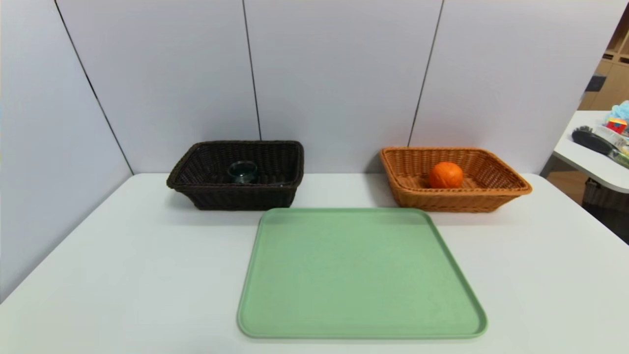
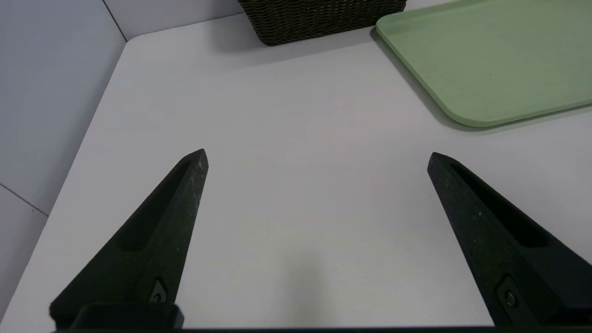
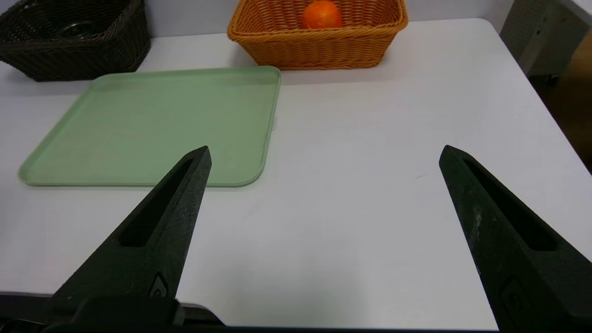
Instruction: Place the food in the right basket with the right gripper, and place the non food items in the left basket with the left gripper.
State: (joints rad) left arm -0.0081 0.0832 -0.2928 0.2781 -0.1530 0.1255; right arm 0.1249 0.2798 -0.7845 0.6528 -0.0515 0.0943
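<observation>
Both arms low over the near counter (image 1: 123, 275), pointing roughly level. Left gripper (image 2: 317, 157) fingers spread wide, nothing held; right gripper (image 3: 323, 155) the same. Orange fruit (image 1: 445, 175) sits in the orange-tan basket (image 1: 496, 196); glass cup (image 1: 243, 172) in the dark brown basket (image 1: 236, 199). Green tray (image 1: 358, 275) bare. No readable writing.
</observation>
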